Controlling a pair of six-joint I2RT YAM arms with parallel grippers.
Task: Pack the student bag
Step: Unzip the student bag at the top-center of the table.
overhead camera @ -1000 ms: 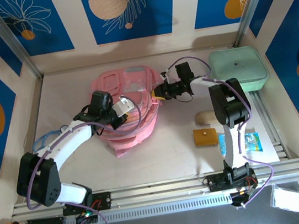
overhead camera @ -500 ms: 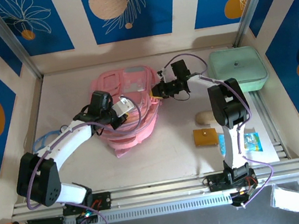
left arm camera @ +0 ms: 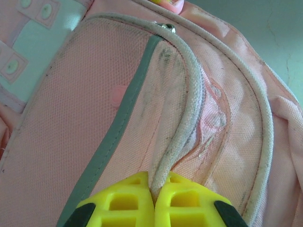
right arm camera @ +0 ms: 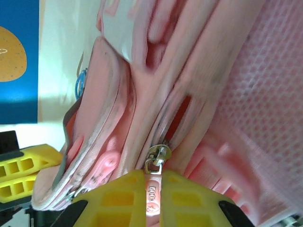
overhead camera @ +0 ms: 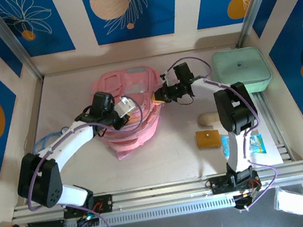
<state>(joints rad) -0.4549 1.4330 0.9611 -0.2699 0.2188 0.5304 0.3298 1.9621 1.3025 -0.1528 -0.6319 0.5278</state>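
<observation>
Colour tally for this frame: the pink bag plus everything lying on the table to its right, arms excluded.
Pink: 1, the student bag
Mint green: 1, the case
Beige: 1, the rounded lump
Orange-brown: 1, the flat pouch
Blue: 1, the packet
Total: 5

Small raised characters run in a short row along the pink zip pull (right arm camera: 152,196) of the bag (right arm camera: 246,94). The right wrist view shows the pull pinched between the yellow fingers (right arm camera: 118,196) of the right pincer (right arm camera: 151,182). This is the one piece of lettering in view, and it is too small and blurred to read with certainty. From above, a blue packet (overhead camera: 253,144) lies on the worktop (overhead camera: 175,161) near the right arm's base, its markings too small to make out. No brand, number or sign can be read.
</observation>
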